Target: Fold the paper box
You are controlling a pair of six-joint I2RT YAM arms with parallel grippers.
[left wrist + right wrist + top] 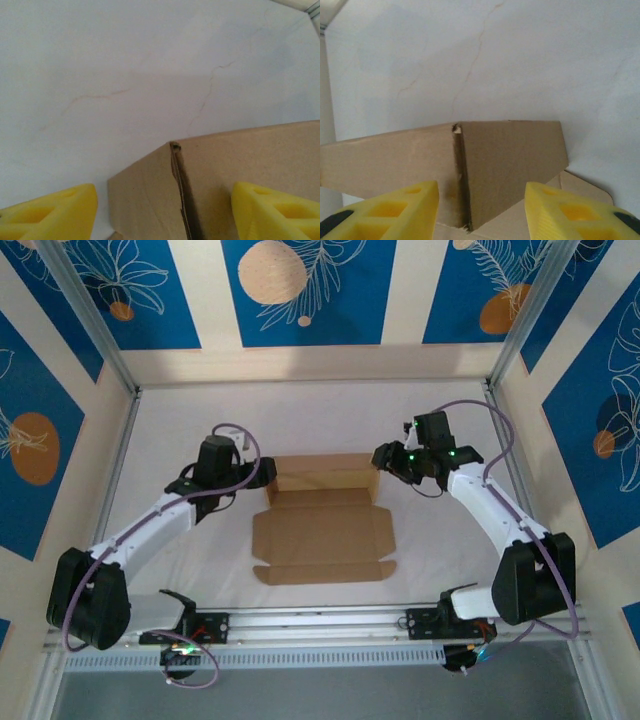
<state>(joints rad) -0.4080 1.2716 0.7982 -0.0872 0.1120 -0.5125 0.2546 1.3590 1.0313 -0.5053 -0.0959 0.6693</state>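
Tabletop (200, 410) white, creased, bearing paper box (320, 535); blue-patterned walls (300, 290).

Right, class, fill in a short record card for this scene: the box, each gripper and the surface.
paper box: brown cardboard, far end folded up, near panel lying flat
left gripper: at the far-left corner, fingers apart either side of it
right gripper: at the far-right corner, fingers apart either side of it
table: white cover, faintly creased
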